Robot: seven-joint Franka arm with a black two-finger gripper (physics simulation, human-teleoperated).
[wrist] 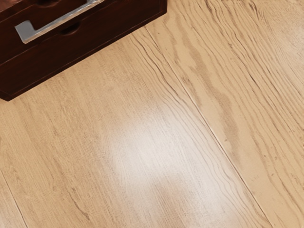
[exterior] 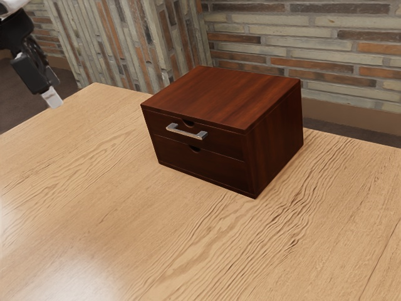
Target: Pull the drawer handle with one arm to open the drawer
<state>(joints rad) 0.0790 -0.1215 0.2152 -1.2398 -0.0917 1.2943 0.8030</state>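
- Exterior view: a dark wooden two-drawer cabinet (exterior: 225,100) stands mid-table (exterior: 125,244). Both drawers sit flush, their contents hidden. The silver handle (exterior: 186,132) is on the upper drawer (exterior: 216,141). The gripper (exterior: 52,98) hangs far left, well apart, touching nothing; released or clenched, I cannot tell.
- Wrist view: the handle and the lower drawer (wrist: 95,33) front, with pale glare (wrist: 142,161) on the tabletop nearby.

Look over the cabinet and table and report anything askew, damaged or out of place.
Nothing stands out. The cabinet sits flat on the table, its upper drawer and lower drawer both flush shut, the silver handle straight on the upper one. The gripper hangs well clear of it.
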